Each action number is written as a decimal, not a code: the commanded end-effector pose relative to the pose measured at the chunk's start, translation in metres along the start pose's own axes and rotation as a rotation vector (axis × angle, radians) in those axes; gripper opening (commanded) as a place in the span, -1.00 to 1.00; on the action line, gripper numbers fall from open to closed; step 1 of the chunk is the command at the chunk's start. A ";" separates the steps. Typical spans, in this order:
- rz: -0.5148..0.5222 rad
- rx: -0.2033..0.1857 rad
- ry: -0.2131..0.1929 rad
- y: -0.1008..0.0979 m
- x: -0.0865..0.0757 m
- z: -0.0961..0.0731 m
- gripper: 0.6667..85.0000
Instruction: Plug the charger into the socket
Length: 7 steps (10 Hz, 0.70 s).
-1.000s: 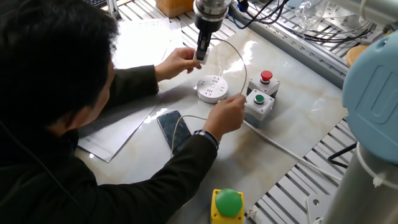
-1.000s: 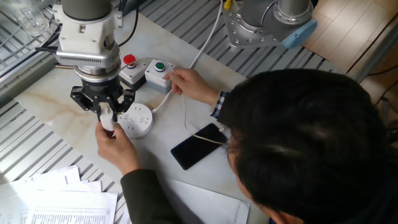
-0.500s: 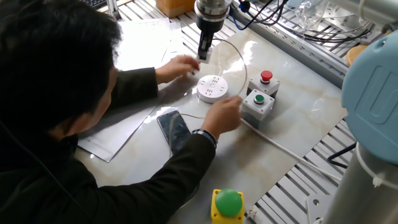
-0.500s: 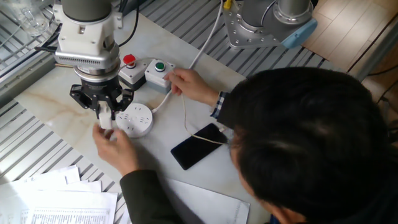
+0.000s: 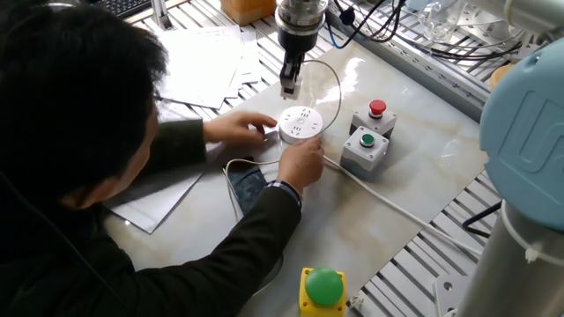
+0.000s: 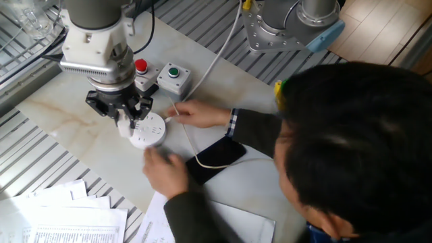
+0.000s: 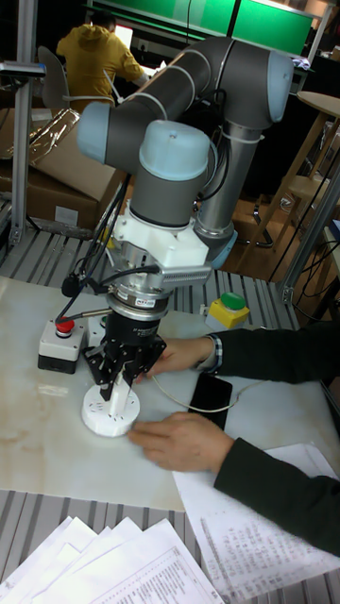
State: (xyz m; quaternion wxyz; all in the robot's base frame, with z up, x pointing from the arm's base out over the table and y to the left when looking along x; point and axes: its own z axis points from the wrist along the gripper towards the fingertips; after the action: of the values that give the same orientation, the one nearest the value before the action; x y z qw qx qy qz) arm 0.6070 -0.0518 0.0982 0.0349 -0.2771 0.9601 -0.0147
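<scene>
One fixed view shows the round white plastic puck-shaped socket lying flat on the glossy marbled table, slot holes facing up, a person's two hands touching its rim. Just above it the black two-finger gripper pinches the small white cube-shaped charger, its thin white cable looping away. From the other fixed view, the gripper hangs vertically over the socket's far edge, jaws closed on the charger; the black smartphone lies flat nearby. Tall fixed view: the charger stands upright, long axis vertical, held a little way above the socket.
</scene>
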 end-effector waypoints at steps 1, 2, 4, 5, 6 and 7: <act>0.030 -0.019 0.039 0.006 0.009 0.006 -0.99; 0.045 -0.030 0.039 0.010 0.008 0.012 -0.99; 0.044 -0.033 0.050 0.010 0.015 0.018 -0.99; 0.052 -0.042 0.063 0.012 0.019 0.019 -0.99; 0.062 -0.037 0.073 0.011 0.022 0.020 -0.99; 0.063 -0.031 0.076 0.008 0.021 0.022 -0.99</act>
State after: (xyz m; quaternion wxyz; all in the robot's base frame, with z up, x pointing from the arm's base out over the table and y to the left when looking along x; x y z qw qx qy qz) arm 0.5890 -0.0545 0.0791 0.0013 -0.2559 0.9666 -0.0112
